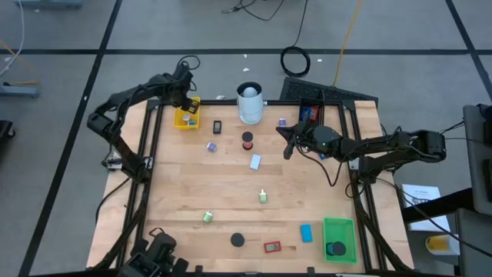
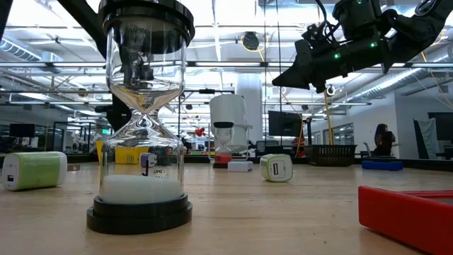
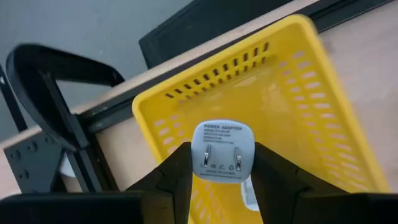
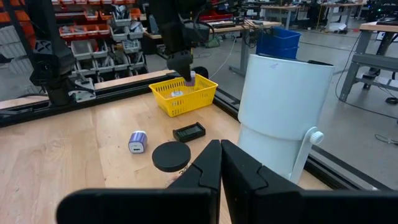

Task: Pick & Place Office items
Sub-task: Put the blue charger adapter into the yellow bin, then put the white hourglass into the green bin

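My left gripper hangs over the yellow tray at the table's far left, shut on a small white power adapter. The right wrist view shows the same gripper above the yellow tray. My right gripper hovers level and shut over the far middle of the table, touching nothing. Other office items lie scattered on the wood: a black disc, a black block, a purple-banded adapter, a light blue block and green adapters. My left gripper pinches the power adapter by its two opposite sides between the two fingers. The fingers come from above, pointing steeply down. The adapter is lifted clear over the yellow tray's inside, its labelled face toward the wrist camera.
A tall white cylinder stands at the far middle, a black tray at the far right and a green tray holding a black disc at the near right. An hourglass, a blue block and a red piece sit near the front edge.
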Controlling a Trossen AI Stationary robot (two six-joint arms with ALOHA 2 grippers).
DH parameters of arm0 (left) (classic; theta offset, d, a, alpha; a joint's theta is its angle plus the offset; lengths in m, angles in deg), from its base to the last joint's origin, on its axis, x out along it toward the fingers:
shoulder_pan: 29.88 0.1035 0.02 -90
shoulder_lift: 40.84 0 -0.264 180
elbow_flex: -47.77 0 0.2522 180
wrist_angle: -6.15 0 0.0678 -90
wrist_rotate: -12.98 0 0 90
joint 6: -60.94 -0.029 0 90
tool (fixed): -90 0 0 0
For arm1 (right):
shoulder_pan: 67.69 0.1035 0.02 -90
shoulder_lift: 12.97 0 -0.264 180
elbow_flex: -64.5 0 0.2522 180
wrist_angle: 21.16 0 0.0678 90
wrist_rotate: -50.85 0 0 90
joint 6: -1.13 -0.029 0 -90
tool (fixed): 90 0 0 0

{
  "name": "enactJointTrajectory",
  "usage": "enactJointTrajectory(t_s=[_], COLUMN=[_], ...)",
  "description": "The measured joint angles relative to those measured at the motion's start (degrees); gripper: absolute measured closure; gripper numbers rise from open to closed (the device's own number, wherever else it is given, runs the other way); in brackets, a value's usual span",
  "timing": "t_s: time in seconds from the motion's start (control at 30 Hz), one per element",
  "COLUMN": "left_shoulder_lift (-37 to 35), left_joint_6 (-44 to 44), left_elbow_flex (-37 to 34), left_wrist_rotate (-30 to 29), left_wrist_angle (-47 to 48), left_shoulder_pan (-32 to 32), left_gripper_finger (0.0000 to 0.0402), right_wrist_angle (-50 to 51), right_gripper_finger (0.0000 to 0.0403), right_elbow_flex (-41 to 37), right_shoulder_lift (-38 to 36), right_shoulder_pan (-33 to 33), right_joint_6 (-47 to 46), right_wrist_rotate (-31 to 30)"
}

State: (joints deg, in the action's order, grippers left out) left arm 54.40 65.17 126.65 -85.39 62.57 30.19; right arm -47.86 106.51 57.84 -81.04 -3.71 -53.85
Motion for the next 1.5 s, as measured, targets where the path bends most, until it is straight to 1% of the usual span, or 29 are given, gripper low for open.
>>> enactJointTrajectory(t_s=[0.2, 0.37, 0.53, 0.77, 1.0, 1.17, 1.37, 1.43, 1.5], left_shoulder_lift=[0.03, 0.03, 0.03, 0.03, -0.45, -5.56, -14.95, -18.23, -21.8], left_joint_6=[2.35, 3.34, 4.07, 4.57, 3.61, 0.98, -1.38, -2.57, -3.25], left_elbow_flex=[-2.16, -4.62, -4.91, -5.53, -6.52, -6.52, -6.52, -6.66, -8.67], left_wrist_rotate=[0.0, 3.35, 3.66, 3.92, 2.51, 2.42, 3.06, 4.38, 6.8], left_wrist_angle=[-3.78, -8.74, -9.52, -9.26, -9.69, -9.36, -6.78, -6.61, -9.33], left_shoulder_pan=[1.19, 2.84, 4.29, 4.15, 3.91, 3.91, 1.67, -0.17, -2.67], left_gripper_finger=[0.0269, 0.0269, 0.0268, 0.0215, 0.0205, 0.0203, 0.0204, 0.0214, 0.0234], right_wrist_angle=[0.0, -0.01, -0.01, 0.0, -0.01, -0.01, -0.01, -0.01, 0.04], right_gripper_finger=[0.0399, 0.0399, 0.0399, 0.0399, 0.0399, 0.0399, 0.0399, 0.0399, 0.0399], right_elbow_flex=[0.0, 0.0, 0.0, 0.0, 0.0, 0.0, 0.0, 0.0, 0.0], right_shoulder_lift=[0.0, -0.01, -0.02, 0.0, -0.01, 0.0, 0.0, 0.0, 0.0], right_shoulder_pan=[0.0, 0.0, 0.0, -0.01, 0.0, -0.02, -0.01, -0.02, -0.02], right_joint_6=[0.0, 0.0, 0.0, 0.0, 0.0, 0.18, 0.18, 0.18, 0.2], right_wrist_rotate=[0.0, 0.0, 0.0, 0.0, 0.0, 0.0, -0.02, -0.03, -0.04])
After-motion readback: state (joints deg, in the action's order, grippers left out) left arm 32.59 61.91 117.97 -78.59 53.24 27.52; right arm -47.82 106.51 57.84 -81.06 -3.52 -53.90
